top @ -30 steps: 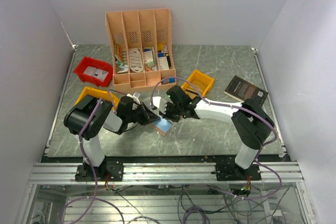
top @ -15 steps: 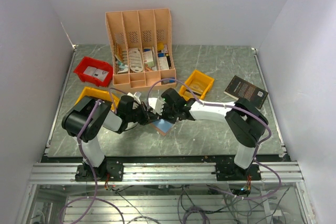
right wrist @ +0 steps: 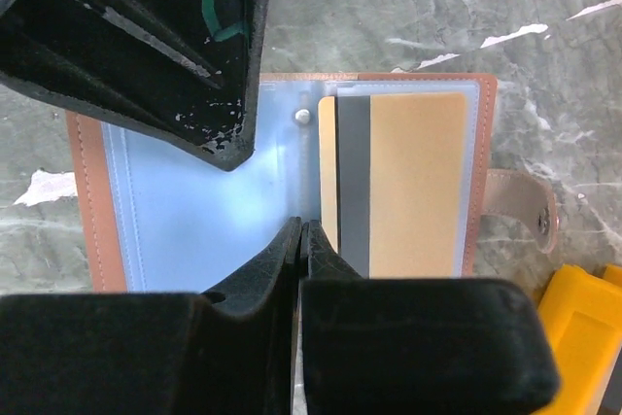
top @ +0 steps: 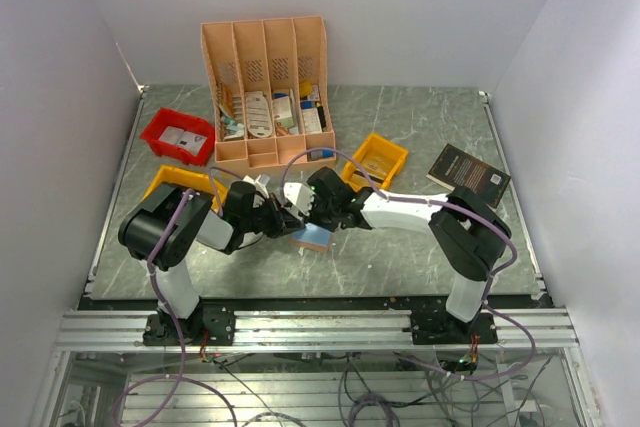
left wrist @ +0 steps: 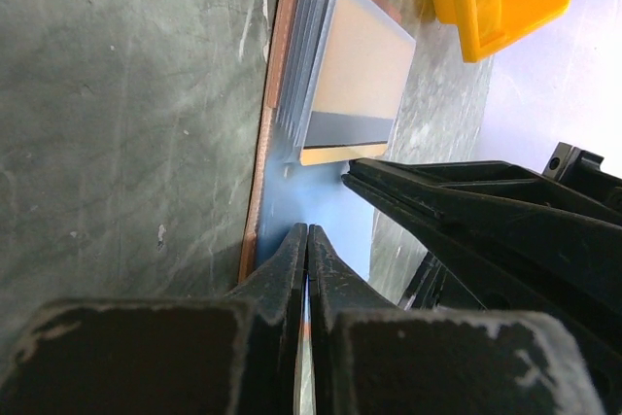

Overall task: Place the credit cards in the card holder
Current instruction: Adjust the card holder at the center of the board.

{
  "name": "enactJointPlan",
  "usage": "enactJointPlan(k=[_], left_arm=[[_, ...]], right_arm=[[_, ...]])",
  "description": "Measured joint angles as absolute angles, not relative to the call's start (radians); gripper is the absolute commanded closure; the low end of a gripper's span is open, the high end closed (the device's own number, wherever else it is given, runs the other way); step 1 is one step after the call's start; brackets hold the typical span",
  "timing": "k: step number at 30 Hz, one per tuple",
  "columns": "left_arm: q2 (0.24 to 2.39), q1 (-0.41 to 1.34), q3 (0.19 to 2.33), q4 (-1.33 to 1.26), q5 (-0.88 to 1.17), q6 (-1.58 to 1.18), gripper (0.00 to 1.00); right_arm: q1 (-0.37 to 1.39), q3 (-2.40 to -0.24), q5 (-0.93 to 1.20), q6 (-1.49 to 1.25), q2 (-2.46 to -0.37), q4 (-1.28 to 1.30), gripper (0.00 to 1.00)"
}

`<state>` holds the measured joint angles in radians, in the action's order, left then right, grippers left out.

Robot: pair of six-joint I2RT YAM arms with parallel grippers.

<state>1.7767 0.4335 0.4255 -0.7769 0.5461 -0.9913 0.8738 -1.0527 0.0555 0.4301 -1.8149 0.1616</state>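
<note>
Left end effector (left wrist: pixel 307 240) has its fingers pressed together, with the tips down on the blue inner panel of the card holder (left wrist: pixel 282 201). A pale sliver shows between the fingers, but I cannot tell whether it is a pocket sheet or a card. Right end effector (right wrist: pixel 299 235) is closed too, its tips at the holder's middle fold, just beside the edge of a card (right wrist: pixel 408 187). From above, both wrists cover most of the holder, and only a blue and brown corner shows.

The two end effectors stand close together over the holder, with little room between them. A yellow bin (right wrist: pixel 583 308) stands near the strap (right wrist: pixel 530 211) side, and green marbled table (left wrist: pixel 117 94) shows along the other edges.

The holder lies open at mid-table in front of the arms, with a tan border around pale blue clear pockets. The card sits in one pocket and is tan with a dark grey stripe.
</note>
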Motion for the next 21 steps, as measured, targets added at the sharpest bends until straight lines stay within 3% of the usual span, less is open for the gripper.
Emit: enactJointPlan(k=[7,9,11,12,17,21], left_arm=[[1.736,0.434,0.426,-0.733,0.53,-0.976,0.74],[1.672,0.434,0.427,-0.667,0.496,-0.955,0.74],[1.576,0.434,0.43,-0.59,0.451,-0.921,0.74],[1.536,0.434,0.432,-0.566,0.433,-0.904,0.74],[1.385,0.434,0.452,-0.45,0.32,-0.815,0.75],[1.449,0.434,0.54,-0.348,0.257,-0.754,0.76]], right_arm=[[0.767,-1.053,0.309,0.413,-1.763,0.199,0.81],[0.712,-1.053,0.356,0.401,-1.736,0.192,0.84],[0.66,-1.054,0.37,0.391,-1.713,0.177,0.98],[0.64,-1.056,0.366,0.387,-1.71,0.171,1.0],[0.63,-1.092,0.305,0.381,-1.758,0.171,1.0],[0.635,-1.109,0.242,0.382,-1.817,0.177,1.0]])
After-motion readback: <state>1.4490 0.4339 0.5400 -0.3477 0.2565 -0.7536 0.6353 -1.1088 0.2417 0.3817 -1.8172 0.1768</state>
